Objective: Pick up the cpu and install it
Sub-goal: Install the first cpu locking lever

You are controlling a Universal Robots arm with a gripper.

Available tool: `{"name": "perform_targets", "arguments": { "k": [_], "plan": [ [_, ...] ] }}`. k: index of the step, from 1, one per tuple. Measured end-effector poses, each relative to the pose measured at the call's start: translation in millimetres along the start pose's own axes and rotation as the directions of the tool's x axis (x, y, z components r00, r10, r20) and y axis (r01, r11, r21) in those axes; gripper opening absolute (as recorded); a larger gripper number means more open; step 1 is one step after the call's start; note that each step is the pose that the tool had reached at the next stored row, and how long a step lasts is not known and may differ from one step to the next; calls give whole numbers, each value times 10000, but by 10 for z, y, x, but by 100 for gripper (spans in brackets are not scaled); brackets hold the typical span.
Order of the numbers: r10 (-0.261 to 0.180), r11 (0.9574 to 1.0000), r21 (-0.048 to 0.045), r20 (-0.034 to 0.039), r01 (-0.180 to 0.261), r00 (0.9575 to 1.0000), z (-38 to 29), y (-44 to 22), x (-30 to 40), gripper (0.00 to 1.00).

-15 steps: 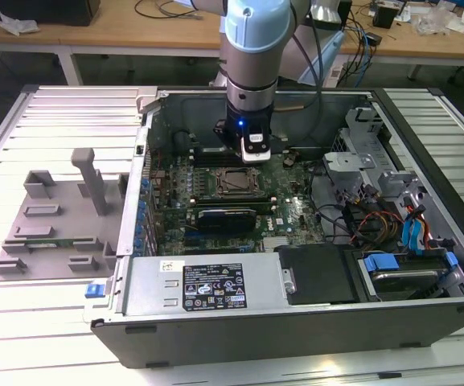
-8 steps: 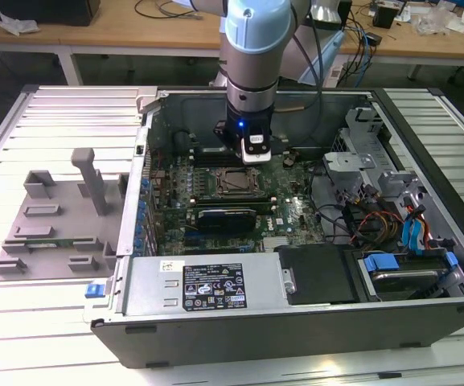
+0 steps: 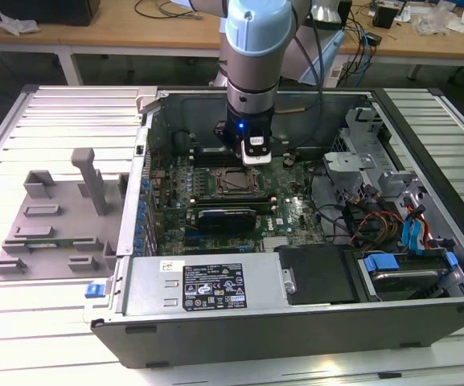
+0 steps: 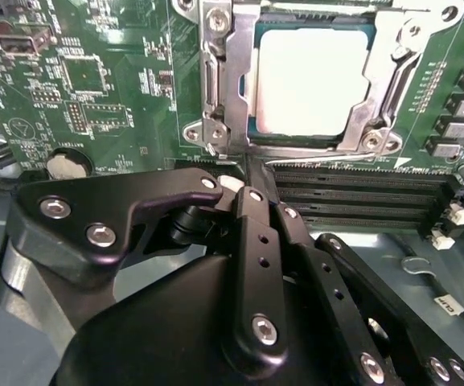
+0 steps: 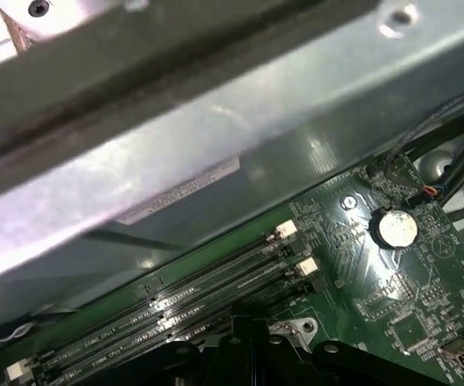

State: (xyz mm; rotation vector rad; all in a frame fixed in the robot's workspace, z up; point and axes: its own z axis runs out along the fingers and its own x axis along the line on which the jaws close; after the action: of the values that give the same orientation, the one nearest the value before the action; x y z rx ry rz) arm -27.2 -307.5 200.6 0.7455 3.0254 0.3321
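Cpu (image 4: 312,80): lies in the socket frame (image 4: 223,88), unlatched.
Tool (image 4: 252,173): closed, empty, just beside the frame.
Risk: a sideways bump may shift the chip.

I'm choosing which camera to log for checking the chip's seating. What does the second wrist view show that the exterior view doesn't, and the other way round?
The second wrist view alone gives a close look at the cpu lying flat in its socket frame, with the gripper just beside the socket and holding nothing. The exterior view alone takes in the whole computer case, the arm reaching down into it, and the grey fixture at the exterior view's left. Both show the green motherboard and the socket.
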Motion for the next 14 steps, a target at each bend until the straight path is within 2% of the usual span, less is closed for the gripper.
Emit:
{"name": "perform_targets", "arguments": {
  "k": [2,5,8,12,14],
  "plan": [
    [1,10000,-8,-2,-1,10000,-7,-25,-12,11],
    [3,10000,-55,-23,-3,10000,-61,-13,-10,11],
    [2,10000,-65,-27,-2,10000,-72,-10,-10,11],
    [-4,10000,-76,1,4,10000,-72,-8,13,11],
    [-13,10000,-94,37,13,10000,-71,-14,52,11]
  ]
}}
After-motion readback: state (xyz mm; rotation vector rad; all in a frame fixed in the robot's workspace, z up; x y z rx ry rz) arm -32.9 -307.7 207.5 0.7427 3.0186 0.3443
